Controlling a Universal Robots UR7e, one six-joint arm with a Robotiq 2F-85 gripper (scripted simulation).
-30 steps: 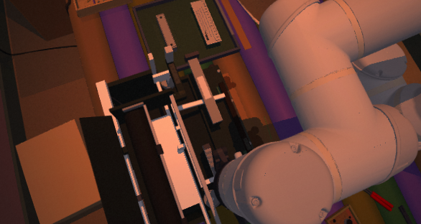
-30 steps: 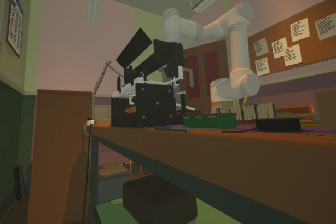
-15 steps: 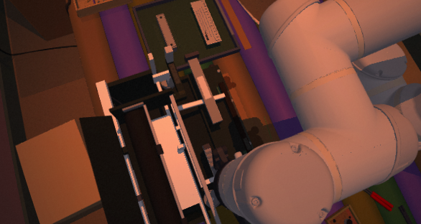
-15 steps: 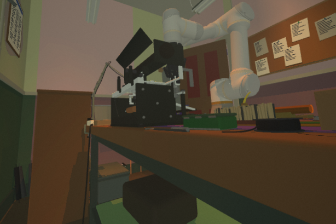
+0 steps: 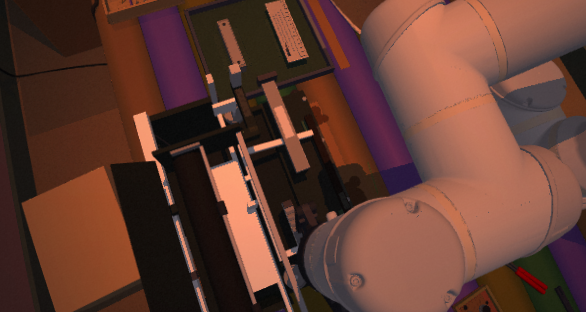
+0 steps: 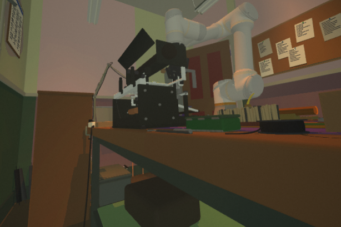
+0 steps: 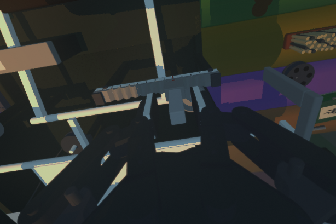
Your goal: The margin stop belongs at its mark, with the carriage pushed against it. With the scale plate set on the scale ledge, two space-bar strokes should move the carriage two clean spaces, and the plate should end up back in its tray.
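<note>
The margin stop [image 7: 176, 106], a small grey block, hangs from the toothed, graduated rail [image 7: 156, 85] of the typewriter [image 6: 150, 96]. The carriage [image 5: 245, 227], a long pale bar, runs along the machine's top. The scale plate [image 5: 287, 31] lies flat in its green tray [image 5: 257, 37] beyond the machine, beside a narrower strip [image 5: 231, 43]. The space bar [image 5: 286, 127] is a pale bar on the machine's tray side. My gripper [image 7: 175, 106] is down at the rail with its fingers on either side of the margin stop; it is open and holds nothing.
The typewriter's frame rods [image 7: 154, 35] and the grey bent lever [image 7: 303, 100] stand close around my fingers. A raised black lid [image 6: 136, 48] sits at the machine's far side. A cardboard box [image 5: 80, 237], a red screwdriver [image 5: 530, 279] and a row of books [image 6: 250, 113] lie on the bench.
</note>
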